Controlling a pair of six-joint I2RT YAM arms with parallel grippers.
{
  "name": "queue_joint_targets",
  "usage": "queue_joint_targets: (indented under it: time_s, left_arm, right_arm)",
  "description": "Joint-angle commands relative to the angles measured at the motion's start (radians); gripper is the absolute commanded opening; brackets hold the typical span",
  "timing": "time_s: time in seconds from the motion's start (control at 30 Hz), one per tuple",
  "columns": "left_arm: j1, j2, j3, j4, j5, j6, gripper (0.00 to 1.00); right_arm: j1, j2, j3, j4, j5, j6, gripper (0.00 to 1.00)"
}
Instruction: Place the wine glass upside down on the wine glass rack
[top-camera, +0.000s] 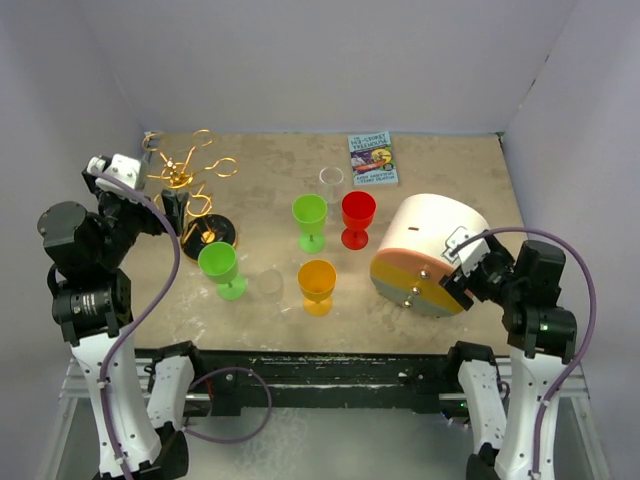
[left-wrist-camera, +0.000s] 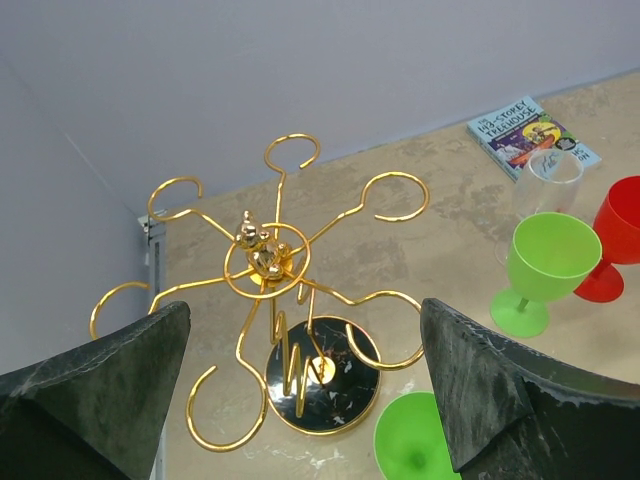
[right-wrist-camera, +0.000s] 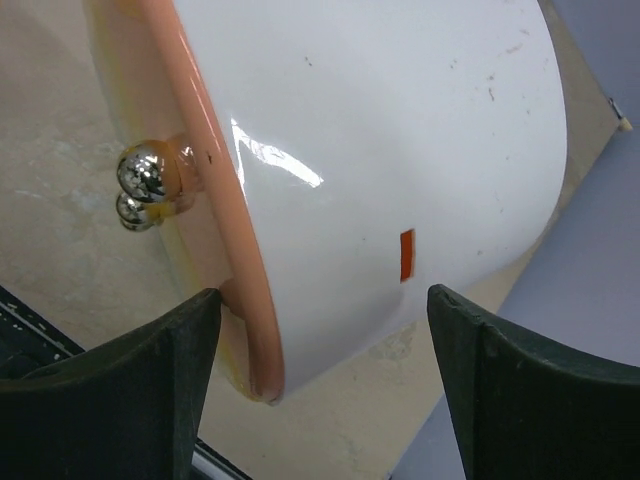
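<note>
The gold wire wine glass rack (top-camera: 187, 172) stands on its round black base (top-camera: 218, 232) at the back left; in the left wrist view its curled loop arms (left-wrist-camera: 262, 262) carry nothing. A clear wine glass (top-camera: 331, 181) stands upright at the back centre and also shows in the left wrist view (left-wrist-camera: 548, 177). A second clear glass (top-camera: 270, 283) stands near the front. My left gripper (top-camera: 177, 211) hangs open and empty just above the rack (left-wrist-camera: 305, 340). My right gripper (top-camera: 462, 272) is open and empty (right-wrist-camera: 320, 300), close against a white drum.
Coloured plastic goblets stand mid-table: green (top-camera: 310, 220), red (top-camera: 358, 218), orange (top-camera: 317, 285) and another green (top-camera: 221, 268) next to the rack base. A white and orange drum-shaped container (top-camera: 425, 255) lies on its side at right. A book (top-camera: 372, 158) lies at the back.
</note>
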Motion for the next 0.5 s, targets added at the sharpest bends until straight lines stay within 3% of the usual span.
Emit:
queue_joint_targets:
  time_s: [0.0,0.13,0.47]
  left_arm:
    - [0.007,-0.016,-0.025,0.046,0.026,-0.001,0.99]
    - [0.006,-0.023,-0.029,0.041,0.024,-0.005,0.99]
    - [0.006,-0.035,-0.057,0.048,0.034,-0.001,0.99]
  right_arm:
    - [-0.007,0.025,-0.010,0.172,0.213,0.148,0.81]
    - [-0.007,0.046,-0.078,0.310,0.432,0.214,0.78]
    - [-0.007,0.172,-0.081,0.508,0.748,0.230,0.76]
